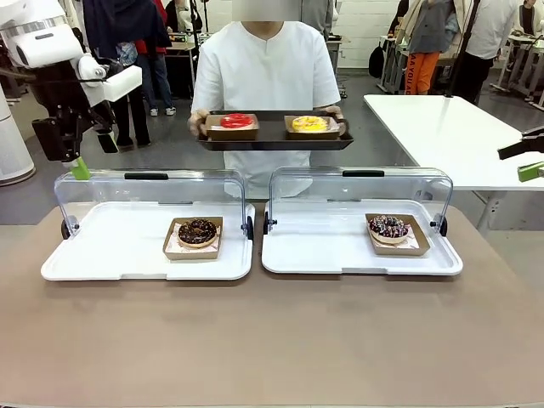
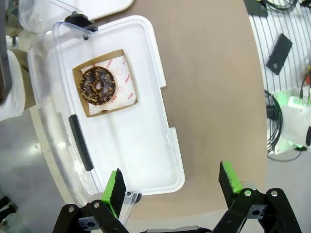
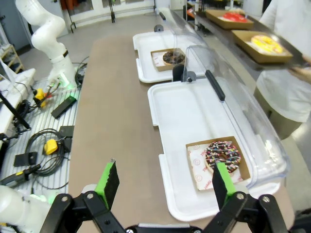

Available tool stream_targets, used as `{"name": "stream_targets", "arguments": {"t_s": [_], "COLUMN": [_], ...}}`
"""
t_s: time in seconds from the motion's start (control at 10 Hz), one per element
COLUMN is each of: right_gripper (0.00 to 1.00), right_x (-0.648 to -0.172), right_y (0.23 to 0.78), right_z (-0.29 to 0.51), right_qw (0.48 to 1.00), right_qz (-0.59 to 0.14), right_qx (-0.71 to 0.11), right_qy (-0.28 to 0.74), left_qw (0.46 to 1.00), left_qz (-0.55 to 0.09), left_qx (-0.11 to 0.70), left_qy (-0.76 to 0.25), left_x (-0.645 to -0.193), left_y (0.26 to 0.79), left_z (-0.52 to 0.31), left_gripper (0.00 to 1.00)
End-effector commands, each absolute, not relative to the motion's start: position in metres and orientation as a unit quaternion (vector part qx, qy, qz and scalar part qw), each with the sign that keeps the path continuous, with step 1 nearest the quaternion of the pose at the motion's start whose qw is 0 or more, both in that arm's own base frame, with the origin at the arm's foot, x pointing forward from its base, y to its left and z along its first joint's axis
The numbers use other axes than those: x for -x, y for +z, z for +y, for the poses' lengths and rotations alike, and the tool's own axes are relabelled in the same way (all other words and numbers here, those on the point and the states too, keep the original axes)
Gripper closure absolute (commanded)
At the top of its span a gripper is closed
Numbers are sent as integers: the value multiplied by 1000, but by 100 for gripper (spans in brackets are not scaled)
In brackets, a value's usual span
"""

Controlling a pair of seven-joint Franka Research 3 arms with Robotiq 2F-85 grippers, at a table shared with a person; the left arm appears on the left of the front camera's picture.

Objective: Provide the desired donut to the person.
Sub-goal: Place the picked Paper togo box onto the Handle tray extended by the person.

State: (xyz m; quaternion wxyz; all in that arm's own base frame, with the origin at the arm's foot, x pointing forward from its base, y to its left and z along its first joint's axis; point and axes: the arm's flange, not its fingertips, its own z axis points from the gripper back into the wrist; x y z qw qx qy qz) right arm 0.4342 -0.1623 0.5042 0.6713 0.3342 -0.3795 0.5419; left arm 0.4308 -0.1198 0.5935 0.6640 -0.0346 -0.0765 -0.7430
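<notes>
Brown counter [image 1: 272,340] carries two white trays w/ clear lids raised. Person [image 1: 265,76] stands at far side holding dark tray [image 1: 274,140] w/ red donut [image 1: 236,121] and yellow donut [image 1: 309,124]. Left fingers [image 2: 171,187] wide apart, empty; chocolate donut [image 2: 97,86] well beyond left pad. Right fingers [image 3: 163,180] wide apart, empty; sprinkled donut [image 3: 223,156] just beyond right pad.

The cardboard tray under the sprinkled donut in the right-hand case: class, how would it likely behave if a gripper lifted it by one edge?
The cardboard tray looks thin and shallow, so it would probably flex or tilt rather than stay level. The sprinkled donut sits loose on paper, so it may slide towards the lower side. Its soft icing would probably smear if pinched.
</notes>
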Motion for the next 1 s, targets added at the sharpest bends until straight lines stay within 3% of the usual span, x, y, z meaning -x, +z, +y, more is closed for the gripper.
{"name": "stream_targets", "arguments": {"t_s": [0.0, 0.2, 0.4, 0.5, 0.7, 0.9], "right_gripper": [0, 0, 0, 0, 0, 0], "right_x": [-434, -434, -434, -434, -434, -434], "right_y": [504, 504, 504, 504, 504, 504], "right_z": [-162, -162, -162, -162, -162, -162], "right_qw": [671, 671, 671, 671, 671, 671], "right_qz": [-380, -380, -380, -380, -380, -380], "right_qx": [-335, -335, -335, -335, -335, -335], "right_qy": [542, 542, 542, 542, 542, 542], "left_qw": [690, 727, 720, 696, 644, 613], "left_qz": [-152, -231, -294, -332, -405, -449], "left_qx": [95, 148, 229, 256, 308, 305], "left_qy": [-701, -629, -586, -582, -571, -574], "left_x": [-438, -406, -405, -381, -381, -378], "left_y": [609, 610, 607, 582, 547, 519], "left_z": [-97, -43, 18, 45, 92, 123], "left_gripper": [0, 0, 0, 0, 0, 0]}}
